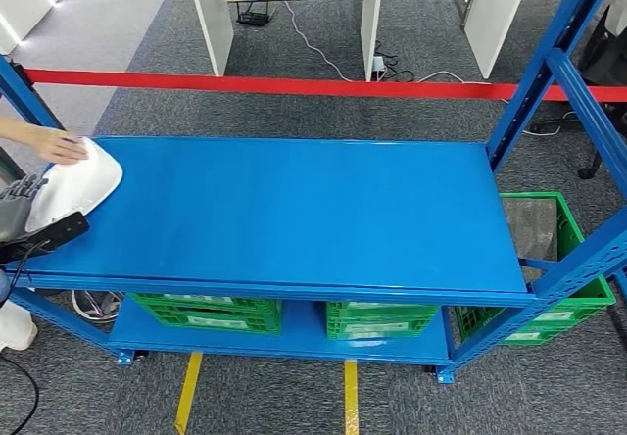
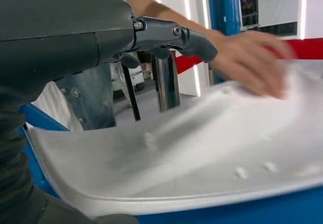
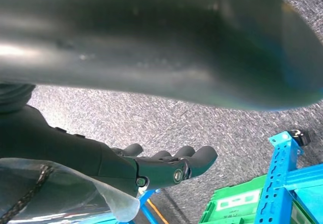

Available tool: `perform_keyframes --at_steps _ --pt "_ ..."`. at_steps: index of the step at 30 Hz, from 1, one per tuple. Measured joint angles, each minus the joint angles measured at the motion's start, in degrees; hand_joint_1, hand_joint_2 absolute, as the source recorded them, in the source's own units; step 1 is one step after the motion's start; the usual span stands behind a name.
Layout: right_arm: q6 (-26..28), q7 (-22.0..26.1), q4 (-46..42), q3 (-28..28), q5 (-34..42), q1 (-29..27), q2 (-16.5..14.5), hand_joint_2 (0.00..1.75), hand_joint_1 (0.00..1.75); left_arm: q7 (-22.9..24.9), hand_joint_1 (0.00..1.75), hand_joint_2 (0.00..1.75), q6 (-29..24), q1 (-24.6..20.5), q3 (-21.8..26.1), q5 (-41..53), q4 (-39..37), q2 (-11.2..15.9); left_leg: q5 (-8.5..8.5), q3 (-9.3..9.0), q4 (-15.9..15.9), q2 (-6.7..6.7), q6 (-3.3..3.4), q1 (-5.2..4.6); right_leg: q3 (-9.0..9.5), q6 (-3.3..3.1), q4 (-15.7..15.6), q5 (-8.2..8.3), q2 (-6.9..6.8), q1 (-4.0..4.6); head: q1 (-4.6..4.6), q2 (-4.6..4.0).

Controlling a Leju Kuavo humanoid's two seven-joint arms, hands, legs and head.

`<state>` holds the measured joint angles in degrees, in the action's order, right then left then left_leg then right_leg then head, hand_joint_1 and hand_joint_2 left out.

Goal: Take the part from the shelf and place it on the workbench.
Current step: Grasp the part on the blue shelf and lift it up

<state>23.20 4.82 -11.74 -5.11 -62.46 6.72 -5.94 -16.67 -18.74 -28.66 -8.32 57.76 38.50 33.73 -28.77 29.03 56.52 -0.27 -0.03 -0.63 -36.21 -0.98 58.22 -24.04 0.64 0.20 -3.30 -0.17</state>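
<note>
The part (image 1: 73, 185) is a white, shallow curved shell lying at the far left end of the blue shelf top (image 1: 296, 210). A person's hand (image 1: 59, 146) rests on its far edge. My left hand (image 1: 16, 205) is at the part's near left edge. In the left wrist view its fingers (image 2: 171, 35) reach out well above the part (image 2: 190, 153) without touching it, and the person's hand (image 2: 251, 62) presses on the shell beyond them. My right hand (image 3: 160, 166) hangs over the grey carpet with its fingers stretched out and nothing in them.
The black flat camera mount of my left wrist is over the shelf by the part's near edge. Green crates (image 1: 207, 313) (image 1: 381, 319) sit on the lower shelf and another (image 1: 551, 259) stands at the right. A red barrier tape (image 1: 296, 86) runs behind, with white table legs beyond.
</note>
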Motion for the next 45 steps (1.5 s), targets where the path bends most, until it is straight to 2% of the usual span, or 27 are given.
perform_keyframes --at_steps 16,31,45 --pt "0.3 0.1 0.0 1.0 0.0 0.0 0.0 0.00 0.00 -1.6 0.00 1.75 7.2 2.1 0.0 -5.8 3.5 0.0 0.00 0.01 0.0 0.00 0.00 0.00 0.00 0.00 0.0 0.00 0.01 0.00 -0.01 0.00" --pt "0.3 0.2 0.0 1.4 -0.2 0.0 0.0 0.00 0.00 -1.7 0.00 1.75 10.0 4.4 -0.4 -7.4 9.0 0.2 0.00 0.08 0.0 0.00 0.00 0.00 0.00 0.00 0.0 0.00 0.01 0.00 -0.01 0.00" --pt "0.3 0.2 0.0 1.4 -0.6 0.0 0.0 0.00 0.00 -1.7 0.00 1.75 13.9 6.6 -1.1 -9.3 12.8 2.3 -0.01 0.13 0.0 0.00 0.00 0.00 0.00 -0.01 0.0 -0.02 0.00 0.00 -0.01 0.00"
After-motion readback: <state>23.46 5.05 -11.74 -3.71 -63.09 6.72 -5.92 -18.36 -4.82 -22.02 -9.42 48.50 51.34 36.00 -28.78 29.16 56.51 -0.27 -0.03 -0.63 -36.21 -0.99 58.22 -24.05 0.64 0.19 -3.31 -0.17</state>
